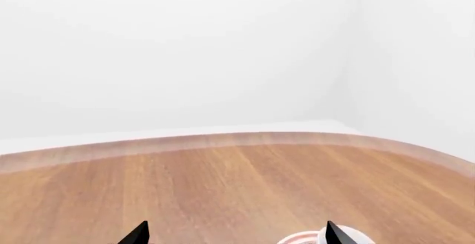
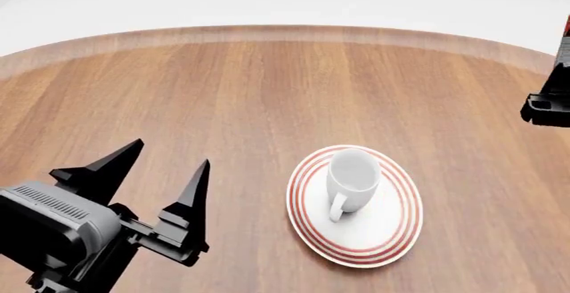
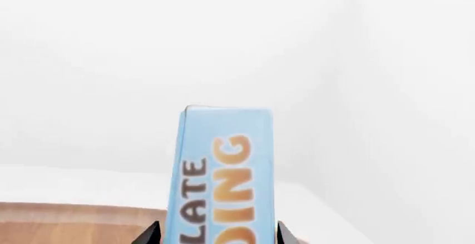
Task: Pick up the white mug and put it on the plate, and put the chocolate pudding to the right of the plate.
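Observation:
The white mug (image 2: pixel 353 174) stands upright on the red-ringed plate (image 2: pixel 392 233), its handle toward the table's near edge. My left gripper (image 2: pixel 171 153) hovers open left of the plate with nothing between its fingers. In the left wrist view the left gripper (image 1: pixel 236 230) shows only two black tips, with the plate (image 1: pixel 301 238) and the mug (image 1: pixel 356 236) just past one tip. My right gripper (image 3: pixel 217 230) is shut on the chocolate pudding (image 3: pixel 226 166), a blue box with orange and brown lettering held on end in the air. The right arm (image 2: pixel 545 106) shows at the head view's right edge.
The round wooden table (image 2: pixel 267 86) has a pale curved far edge (image 2: pixel 285 34). White floor and walls lie beyond it.

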Robot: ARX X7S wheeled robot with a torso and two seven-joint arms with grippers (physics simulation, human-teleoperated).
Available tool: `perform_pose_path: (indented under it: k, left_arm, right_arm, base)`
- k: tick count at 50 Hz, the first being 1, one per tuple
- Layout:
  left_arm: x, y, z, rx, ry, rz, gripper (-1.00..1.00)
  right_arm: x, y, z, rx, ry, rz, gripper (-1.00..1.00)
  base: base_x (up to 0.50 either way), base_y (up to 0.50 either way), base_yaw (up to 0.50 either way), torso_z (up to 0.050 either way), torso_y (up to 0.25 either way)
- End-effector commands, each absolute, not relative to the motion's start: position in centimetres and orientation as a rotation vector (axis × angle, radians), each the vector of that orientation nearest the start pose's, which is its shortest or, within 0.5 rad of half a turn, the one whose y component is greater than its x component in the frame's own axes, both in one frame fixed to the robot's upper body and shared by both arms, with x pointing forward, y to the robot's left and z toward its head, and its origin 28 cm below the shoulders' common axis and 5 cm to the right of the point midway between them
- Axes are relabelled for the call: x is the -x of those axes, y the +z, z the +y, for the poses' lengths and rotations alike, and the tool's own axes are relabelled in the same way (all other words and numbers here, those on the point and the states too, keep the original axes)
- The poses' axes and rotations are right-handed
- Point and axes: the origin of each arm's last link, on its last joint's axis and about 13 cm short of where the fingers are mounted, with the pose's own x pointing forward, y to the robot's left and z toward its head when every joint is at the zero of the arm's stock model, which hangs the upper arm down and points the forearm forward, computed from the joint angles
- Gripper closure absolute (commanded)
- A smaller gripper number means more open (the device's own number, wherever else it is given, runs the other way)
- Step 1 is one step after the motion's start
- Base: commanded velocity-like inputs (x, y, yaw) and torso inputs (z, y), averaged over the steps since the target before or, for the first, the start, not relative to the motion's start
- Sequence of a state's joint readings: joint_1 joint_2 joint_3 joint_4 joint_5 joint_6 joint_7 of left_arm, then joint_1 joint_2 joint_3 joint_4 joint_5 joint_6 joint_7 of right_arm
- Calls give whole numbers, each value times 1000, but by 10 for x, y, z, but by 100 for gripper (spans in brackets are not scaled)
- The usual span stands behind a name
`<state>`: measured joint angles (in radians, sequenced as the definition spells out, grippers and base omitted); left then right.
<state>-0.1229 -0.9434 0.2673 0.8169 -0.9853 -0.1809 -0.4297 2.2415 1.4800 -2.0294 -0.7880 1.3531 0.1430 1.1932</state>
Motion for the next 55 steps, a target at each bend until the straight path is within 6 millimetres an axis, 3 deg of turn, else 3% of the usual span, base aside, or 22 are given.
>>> perform_pose_path:
  k: [1,14,20,26,33,39,41,55]
  left_arm:
    - [-169,184,249,88,-402,-212,-100]
    - [-169,183,250,82,-403,-208,-100]
    - [-168,183,250,83,-405,-208,-100]
    - [-169,181,249,83,-407,-205,-100]
    - [-171,180,248,79,-412,-197,-100]
    - [-171,179,248,80,-413,-194,-100]
    - [-172,178,248,81,-414,-192,-100]
    - [-172,176,248,81,-417,-188,-100]
  right_arm:
    - [-212,318,-198,397,-244,-210,100]
    - [-260,331,-227,542,-157,59,100]
    - [-270,331,-237,590,-96,124,100]
    - [-279,332,-247,549,-84,183,100]
    - [-294,342,-254,325,-167,214,100]
    - [-299,345,-253,276,-200,236,100]
    - [-300,345,-255,280,-281,255,100]
    - [-291,332,-259,322,-171,432,100]
  base:
    - [0,0,0,0,0]
    - [0,0,0,0,0]
    - [0,0,0,0,0]
    - [0,0,0,0,0]
    - [0,0,0,0,0]
    - [0,0,0,0,0]
    - [0,0,0,0,0]
    - [0,0,0,0,0]
